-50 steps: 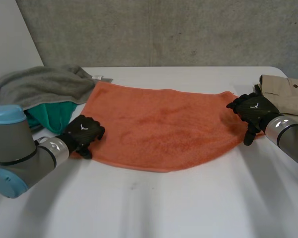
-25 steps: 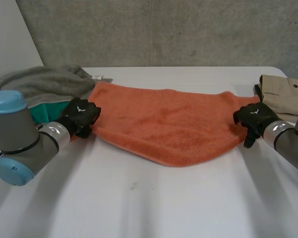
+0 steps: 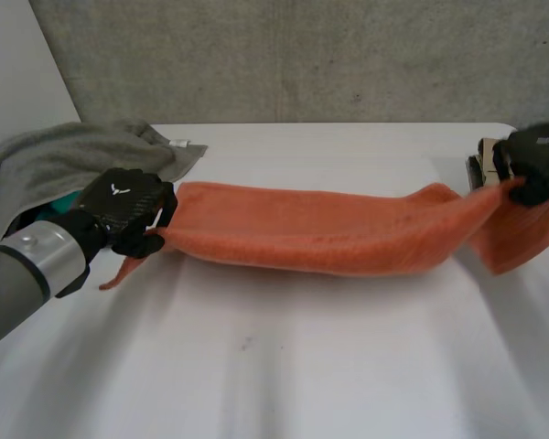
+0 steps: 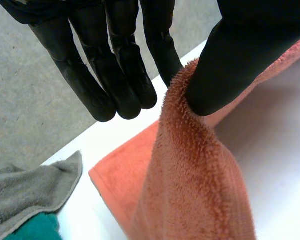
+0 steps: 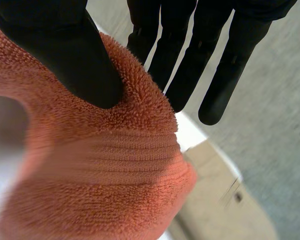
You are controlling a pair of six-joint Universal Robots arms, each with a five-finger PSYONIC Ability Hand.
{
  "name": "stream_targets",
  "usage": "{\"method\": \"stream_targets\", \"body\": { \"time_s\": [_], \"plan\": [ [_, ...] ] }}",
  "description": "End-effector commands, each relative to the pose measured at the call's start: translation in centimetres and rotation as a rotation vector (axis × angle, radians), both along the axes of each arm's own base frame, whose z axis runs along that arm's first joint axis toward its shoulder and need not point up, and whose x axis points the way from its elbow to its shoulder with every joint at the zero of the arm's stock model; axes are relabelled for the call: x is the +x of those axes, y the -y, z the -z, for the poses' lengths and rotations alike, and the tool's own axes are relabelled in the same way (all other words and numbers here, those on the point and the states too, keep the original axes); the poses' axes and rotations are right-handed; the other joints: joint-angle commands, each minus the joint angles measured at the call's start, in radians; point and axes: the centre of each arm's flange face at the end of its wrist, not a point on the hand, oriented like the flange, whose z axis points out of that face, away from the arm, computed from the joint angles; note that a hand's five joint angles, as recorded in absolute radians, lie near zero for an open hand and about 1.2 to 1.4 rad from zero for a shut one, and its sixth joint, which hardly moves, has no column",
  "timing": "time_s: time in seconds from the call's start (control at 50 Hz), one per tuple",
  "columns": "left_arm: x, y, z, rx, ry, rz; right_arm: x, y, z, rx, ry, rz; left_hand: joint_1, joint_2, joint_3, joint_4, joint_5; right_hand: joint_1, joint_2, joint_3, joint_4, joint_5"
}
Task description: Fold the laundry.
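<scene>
Orange towel (image 3: pixel 329 240) hangs stretched across the counter (image 3: pixel 284 366), its middle sagging low; the left hand (image 3: pixel 123 206) and right hand (image 3: pixel 535 155) each pinch one lifted end between thumb and fingers, likely holding it taut so it can fold evenly.

A white counter (image 3: pixel 284 384) runs back to a grey concrete wall (image 3: pixel 284 59), with a plain white wall (image 3: pixel 9 82) on the left. A rumpled grey towel (image 3: pixel 64 160) lies at the counter's far left corner, with a teal cloth (image 4: pixel 32 227) showing from under it. A beige garment (image 5: pixel 225 210) with a small dark button rests at the far right edge.
</scene>
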Motion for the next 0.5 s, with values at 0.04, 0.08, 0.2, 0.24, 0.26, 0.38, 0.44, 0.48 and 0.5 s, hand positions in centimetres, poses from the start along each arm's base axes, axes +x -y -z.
{"method": "stream_targets", "body": {
  "time_s": [0.04, 0.08, 0.2, 0.24, 0.26, 0.38, 0.44, 0.48, 0.5],
  "plan": [
    [-0.5, -1.5, 0.3, 0.030, -0.023, 0.028, 3.8, 4.1, 1.9, -0.020, 0.047, -0.153, 0.237, 0.202, 0.209, 0.202, 0.239, 0.286, 0.222, 0.220, 0.207, 0.232],
    [-0.7, -1.5, 1.1, 0.061, -0.013, 0.030, 5.2, 5.9, 4.3, -0.030, 0.014, -0.201, 0.237, 0.202, 0.209, 0.202, 0.239, 0.286, 0.222, 0.220, 0.207, 0.232],
    [-1.1, -1.1, 2.4, 0.105, 0.006, 0.022, 8.0, 9.4, 9.7, -0.077, -0.055, -0.243, 0.237, 0.202, 0.209, 0.202, 0.239, -0.184, -0.248, -0.250, -0.263, -0.238],
    [-1.4, -0.9, 2.6, 0.107, 0.010, 0.014, 8.8, 10.1, 11.3, -0.081, -0.068, -0.233, 0.237, 0.202, 0.209, 0.202, 0.239, -0.936, -1.000, -1.002, -1.015, -0.989],
    [-1.5, -0.9, 2.5, 0.104, 0.010, 0.012, 9.0, 10.2, 11.6, -0.082, -0.070, -0.226, 0.237, 0.202, 0.209, 0.202, 0.239, -0.936, -1.000, -1.002, -1.015, -0.989],
    [-1.6, -0.7, 2.1, 0.096, 0.013, -0.006, 7.6, 10.0, 9.0, -0.085, -0.063, -0.057, 0.237, 0.202, 0.209, 0.202, 0.239, -0.936, -1.000, -1.002, -1.015, -0.989],
    [-1.6, -0.7, 2.0, 0.090, 0.009, -0.005, 6.7, 8.9, 6.7, -0.072, -0.021, 0.005, 0.237, 0.202, 0.209, 0.202, 0.239, -0.936, -1.000, -1.002, -1.015, -0.989],
    [-1.6, -0.7, 1.7, 0.079, 0.007, -0.005, 6.2, 7.3, 5.2, -0.048, 0.017, 0.026, 0.237, 0.202, 0.209, 0.202, 0.239, -0.936, -1.000, -1.002, -1.015, -0.989],
    [-1.5, -0.7, 1.6, 0.075, 0.005, -0.006, 6.2, 6.7, 4.9, -0.038, 0.021, 0.019, 0.237, 0.202, 0.209, 0.202, 0.239, -0.936, -1.000, -1.002, -1.015, -0.989]
  ]
}}
